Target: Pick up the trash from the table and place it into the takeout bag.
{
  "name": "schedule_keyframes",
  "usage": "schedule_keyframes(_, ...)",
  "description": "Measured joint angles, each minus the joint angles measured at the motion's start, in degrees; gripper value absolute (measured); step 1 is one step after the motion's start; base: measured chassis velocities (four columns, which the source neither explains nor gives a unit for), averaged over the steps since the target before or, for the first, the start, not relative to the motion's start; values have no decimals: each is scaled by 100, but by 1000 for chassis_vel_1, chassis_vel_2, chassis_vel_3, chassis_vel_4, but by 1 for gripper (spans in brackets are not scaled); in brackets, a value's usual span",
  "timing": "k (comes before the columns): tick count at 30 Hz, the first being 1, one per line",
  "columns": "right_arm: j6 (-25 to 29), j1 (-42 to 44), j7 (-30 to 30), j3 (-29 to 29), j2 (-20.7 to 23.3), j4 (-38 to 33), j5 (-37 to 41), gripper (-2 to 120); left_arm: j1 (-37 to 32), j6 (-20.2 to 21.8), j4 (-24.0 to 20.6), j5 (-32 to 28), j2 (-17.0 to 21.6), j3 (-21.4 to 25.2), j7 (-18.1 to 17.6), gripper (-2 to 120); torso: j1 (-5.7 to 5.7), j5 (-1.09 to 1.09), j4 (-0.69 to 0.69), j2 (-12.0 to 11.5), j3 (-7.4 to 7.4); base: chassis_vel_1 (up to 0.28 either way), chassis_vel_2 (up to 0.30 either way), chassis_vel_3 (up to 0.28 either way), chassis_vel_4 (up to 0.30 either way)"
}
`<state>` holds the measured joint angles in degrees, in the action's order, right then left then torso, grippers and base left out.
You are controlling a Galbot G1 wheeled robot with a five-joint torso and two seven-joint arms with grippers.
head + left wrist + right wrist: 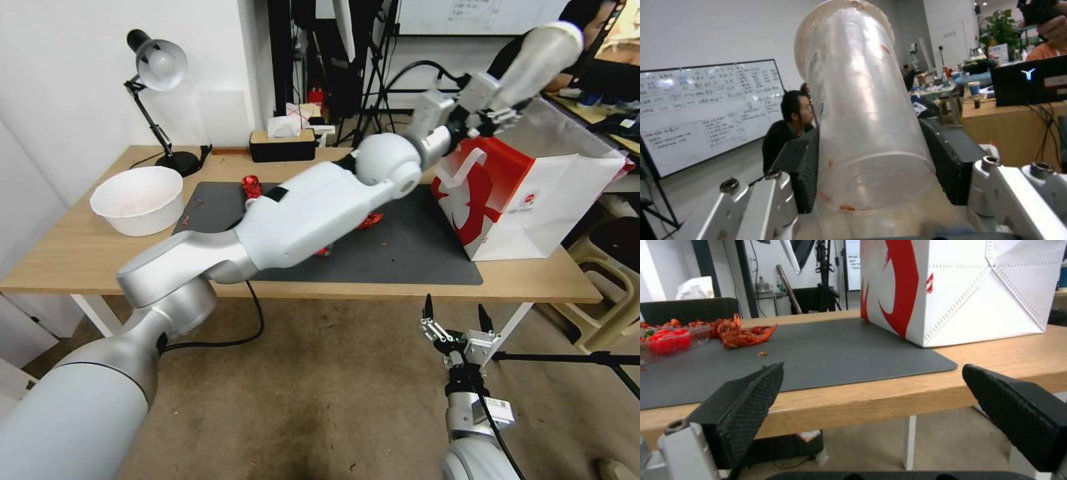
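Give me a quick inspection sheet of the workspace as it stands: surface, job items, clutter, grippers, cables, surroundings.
Surface: light-wood table with a dark grey mat, crumbs scattered on it.
Job's things: clear plastic cup held above the takeout bag; crushed red can and red crayfish shells lie on the mat.
Clutter: white bowl, desk lamp, tissue box.
Grippers: left gripper shut on the cup, over the bag's mouth; right gripper open, low in front of the table edge.
Cables: black cable hanging below the table front.
Surroundings: whiteboard, tripod stands, another desk beyond.
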<state>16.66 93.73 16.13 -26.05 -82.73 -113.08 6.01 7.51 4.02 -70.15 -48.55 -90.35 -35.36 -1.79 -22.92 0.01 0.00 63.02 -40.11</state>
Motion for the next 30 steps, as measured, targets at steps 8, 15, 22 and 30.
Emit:
schedule_keyframes(8, 20, -10, 5, -1, -19, 26, 3, 100, 0, -46, 136, 5, -195, -200, 5, 52, 0, -1, 1, 0, 0, 0, 0, 0, 0)
schedule_keyframes(15, 43, -8, 5, 16, -45, 42, 3, 100, -29, -69, 172, 4, -195, -332, 5, 52, 0, -1, 1, 0, 0, 0, 0, 0, 0)
schedule_keyframes(22, 47, -14, 5, 27, -61, 42, 3, 100, -58, -88, 223, 18, -189, -410, 0, 52, 0, -1, 0, 0, 0, 0, 0, 0, 0)
schedule_keyframes(30, 69, -14, 5, 37, -73, 54, 3, 100, -67, -109, 245, 33, -183, -337, -114, 80, 0, -1, 0, 0, 0, 0, 0, 0, 0)
